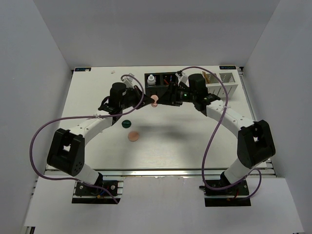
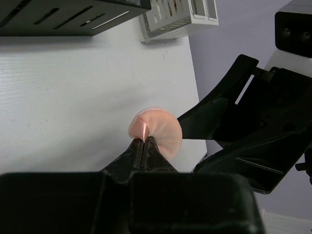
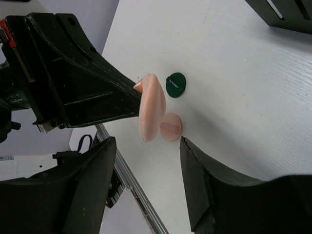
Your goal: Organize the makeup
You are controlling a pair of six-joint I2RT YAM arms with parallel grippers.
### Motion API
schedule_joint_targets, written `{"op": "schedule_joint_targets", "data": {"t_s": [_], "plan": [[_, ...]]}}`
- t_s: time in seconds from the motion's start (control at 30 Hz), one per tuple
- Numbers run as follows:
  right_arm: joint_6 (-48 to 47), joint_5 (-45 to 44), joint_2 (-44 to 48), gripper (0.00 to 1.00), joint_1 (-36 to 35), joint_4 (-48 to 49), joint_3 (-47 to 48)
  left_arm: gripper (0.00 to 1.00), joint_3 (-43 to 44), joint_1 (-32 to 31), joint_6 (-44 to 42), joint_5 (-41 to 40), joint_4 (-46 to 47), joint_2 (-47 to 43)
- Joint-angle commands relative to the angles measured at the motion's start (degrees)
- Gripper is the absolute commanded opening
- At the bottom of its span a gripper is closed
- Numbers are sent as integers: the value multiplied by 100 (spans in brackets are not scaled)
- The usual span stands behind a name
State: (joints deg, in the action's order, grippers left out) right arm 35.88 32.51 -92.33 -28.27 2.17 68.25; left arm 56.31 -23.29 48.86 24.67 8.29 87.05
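Pink disc [image 2: 163, 127], rim-first in left pincer [image 2: 145, 141]

Your left gripper [image 2: 145, 141] has its jaws pressed together on the near edge of a pink disc [image 2: 163, 129], which it holds above the white worktop [image 2: 73, 97]. From the right, your right gripper [image 2: 188, 144] reaches in with its jaws spread apart. Its upper tip meets the disc's right edge, though you cannot tell if they touch. A black slotted box [image 2: 73, 17] sits top left, with a white slotted box [image 2: 175, 17] just beside it.
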Motion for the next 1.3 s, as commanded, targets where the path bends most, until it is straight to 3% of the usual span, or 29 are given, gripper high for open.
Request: {"op": "schedule_joint_targets", "data": {"t_s": [0.0, 0.2, 0.47, 0.57, 0.6, 0.63, 0.7, 0.73, 0.8, 0.83, 0.87, 1.03, 1.17, 1.27], "plan": [[95, 18, -21, 60, -29, 292, 154, 1, 169, -123, 97, 30, 190, 84], [-28, -166, -135, 56, -29, 275, 294, 1, 231, -246, 97, 38, 164, 155], [-309, -377, -320, 31, -29, 134, 444, 6, 178, -273, 185, -23, 225, 120], [-362, -342, -320, 22, -29, 143, 400, 26, 187, -273, 220, -49, 199, 94], [-380, -325, -312, 18, -29, 178, 400, 42, 187, -281, 229, -76, 181, 85], [-406, -324, -294, 11, -29, 178, 382, 49, 196, -273, 238, -137, 129, 67], [-494, -351, -250, 5, -3, 196, 356, 54, 204, -273, 247, -172, 102, 6], [-520, -368, -198, 0, 15, 196, 347, 63, 213, -273, 264, -207, 111, -29], [-643, -491, -145, 0, 111, 161, 321, 65, 213, -273, 291, -322, 146, -152], [-713, -570, -75, 0, 233, 100, 321, 96, 239, -273, 291, -444, 94, -196], [-809, -631, -48, 0, 313, 64, 329, 98, 257, -273, 282, -480, 93, -249], [-1879, -1079, 189, 0, 1103, -208, 566, 98, 152, -203, 238, -665, 58, -600], [-2909, -2131, 190, 0, 2105, -814, 978, 98, -576, 270, 659, -498, 620, -934], [-3410, -2433, 41, 0, 2878, -885, 1329, 98, -1060, 718, 897, -349, 621, -1162]]}}
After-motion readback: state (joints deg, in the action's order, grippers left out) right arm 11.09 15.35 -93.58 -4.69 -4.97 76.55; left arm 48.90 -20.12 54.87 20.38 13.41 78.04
